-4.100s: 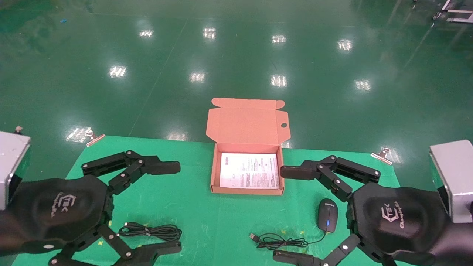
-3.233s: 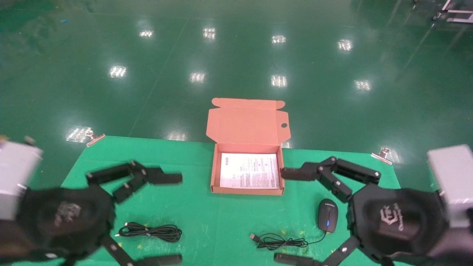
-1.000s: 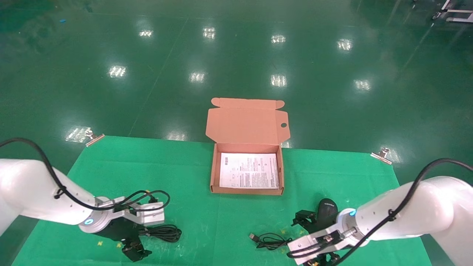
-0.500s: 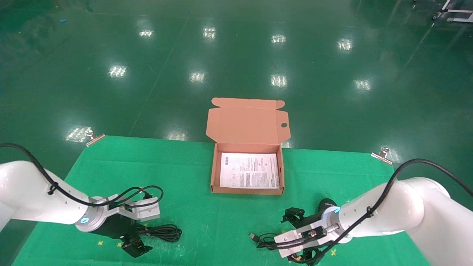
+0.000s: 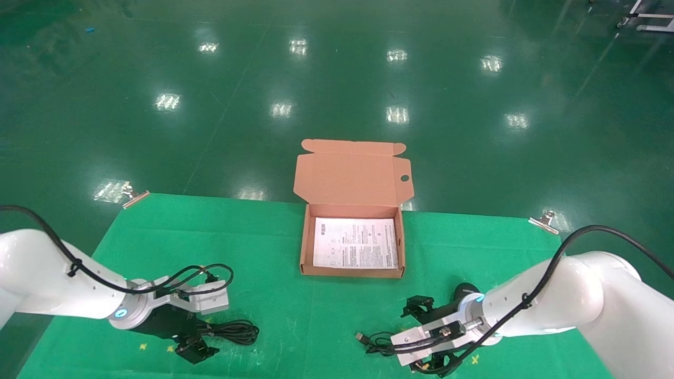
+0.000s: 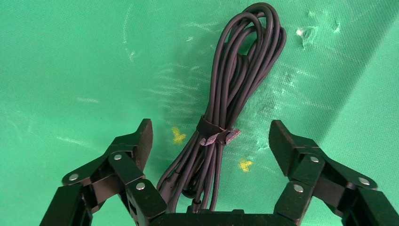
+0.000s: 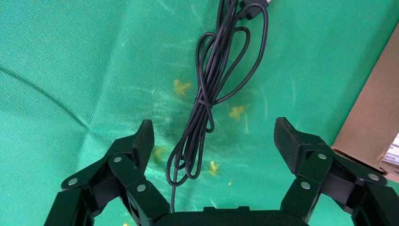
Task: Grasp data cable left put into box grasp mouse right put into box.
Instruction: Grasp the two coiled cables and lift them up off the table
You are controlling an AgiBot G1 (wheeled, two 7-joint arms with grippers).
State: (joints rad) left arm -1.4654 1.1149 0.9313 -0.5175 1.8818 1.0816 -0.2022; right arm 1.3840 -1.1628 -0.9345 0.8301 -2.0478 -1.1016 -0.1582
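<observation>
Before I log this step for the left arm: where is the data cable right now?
The data cable lies on the green mat, near-left of the box in the head view, between the open fingers of the left gripper.

Left gripper [image 6: 209, 141] low at front left, fingers spread wide. Right gripper [image 7: 211, 136] low at front right, likewise spread wide.
</observation>
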